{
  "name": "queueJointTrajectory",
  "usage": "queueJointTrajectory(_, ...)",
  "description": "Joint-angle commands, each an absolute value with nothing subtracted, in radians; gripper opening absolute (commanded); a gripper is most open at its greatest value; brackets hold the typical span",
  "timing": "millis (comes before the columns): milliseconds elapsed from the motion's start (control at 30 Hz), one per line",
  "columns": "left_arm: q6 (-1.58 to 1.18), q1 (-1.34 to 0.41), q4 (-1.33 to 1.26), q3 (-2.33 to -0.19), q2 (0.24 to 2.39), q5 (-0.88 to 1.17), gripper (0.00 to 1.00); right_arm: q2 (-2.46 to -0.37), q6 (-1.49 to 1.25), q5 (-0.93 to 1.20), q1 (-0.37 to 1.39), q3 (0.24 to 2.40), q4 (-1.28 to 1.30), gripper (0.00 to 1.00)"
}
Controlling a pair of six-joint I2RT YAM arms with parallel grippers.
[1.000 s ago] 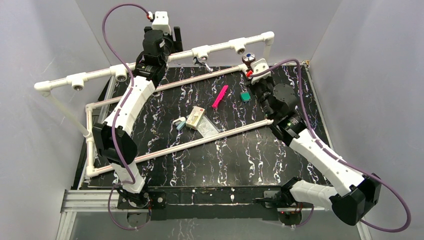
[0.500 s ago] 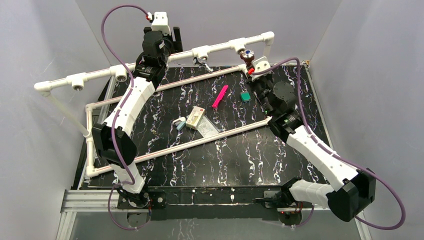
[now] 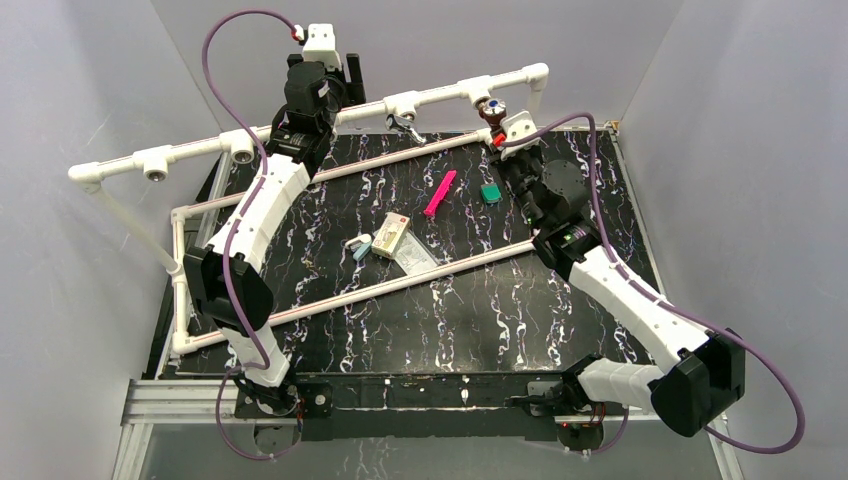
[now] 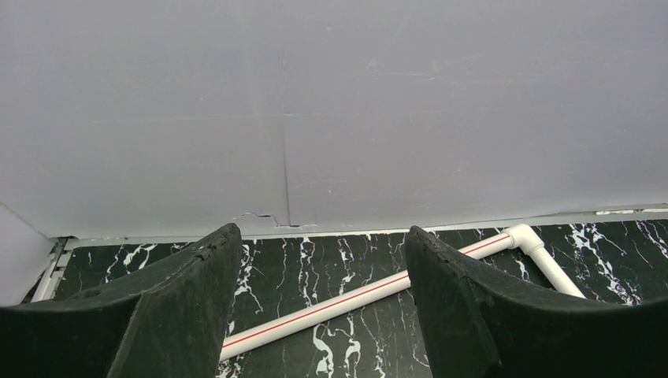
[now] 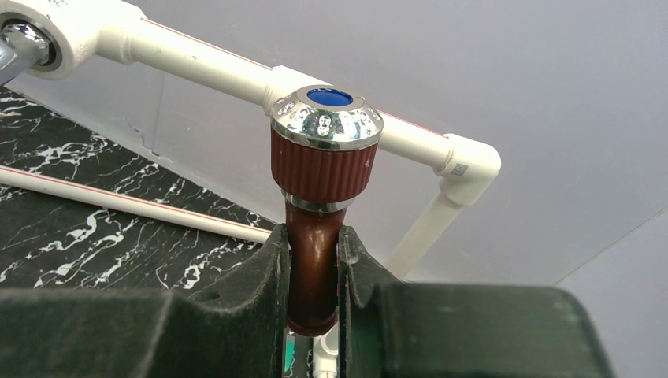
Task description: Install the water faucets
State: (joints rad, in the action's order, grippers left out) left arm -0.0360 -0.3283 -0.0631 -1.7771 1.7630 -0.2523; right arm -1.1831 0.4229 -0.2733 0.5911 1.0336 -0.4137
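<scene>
My right gripper [image 5: 313, 260] is shut on the spout of the reddish-brown faucet [image 5: 319, 189], which stands upright with its chrome, blue-capped knob on top. In the top view this faucet [image 3: 492, 111] is right at a tee socket [image 3: 481, 96] of the raised white pipe [image 3: 300, 128]; whether it touches is unclear. The silver faucet [image 3: 405, 122] hangs from the middle tee socket [image 3: 401, 103]; its chrome base shows in the right wrist view [image 5: 17, 49]. My left gripper [image 4: 315, 268] is open and empty, high at the back behind the pipe [image 3: 352, 75].
A pink flat strip [image 3: 440, 193], a teal piece [image 3: 490, 193], a small box [image 3: 389, 235] and a plastic bag [image 3: 418, 257] lie on the black marbled table [image 3: 480, 320]. A low white pipe frame [image 3: 400, 282] crosses the table. Grey walls enclose the back and sides.
My right gripper has moved the reddish-brown faucet only slightly, close by the tee socket. The left arm has not moved.
</scene>
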Motion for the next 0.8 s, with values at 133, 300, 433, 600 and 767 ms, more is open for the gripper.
queueJointTrajectory(133,-0.041,-0.334,0.074,-1.734,1.750,-0.247,0.73,-1.197,0.419,-0.265,0.581,1.069,-0.528,0.01)
queueJointTrajectory(300,-0.043,-0.333,0.074,-1.731,1.752,-0.245,0.73,-1.211,0.420,-0.258,0.579,1.067,-0.542,0.01)
queueJointTrajectory(433,-0.044,-0.334,0.073,-1.730,1.753,-0.244,0.73,-1.218,0.430,-0.238,0.578,1.057,-0.559,0.01)
queueJointTrajectory(600,-0.045,-0.333,0.072,-1.729,1.756,-0.244,0.73,-1.219,0.465,-0.233,0.578,1.034,-0.597,0.01)
queueJointTrajectory(767,-0.044,-0.333,0.072,-1.729,1.756,-0.244,0.73,-1.221,0.486,-0.237,0.578,1.034,-0.610,0.01)
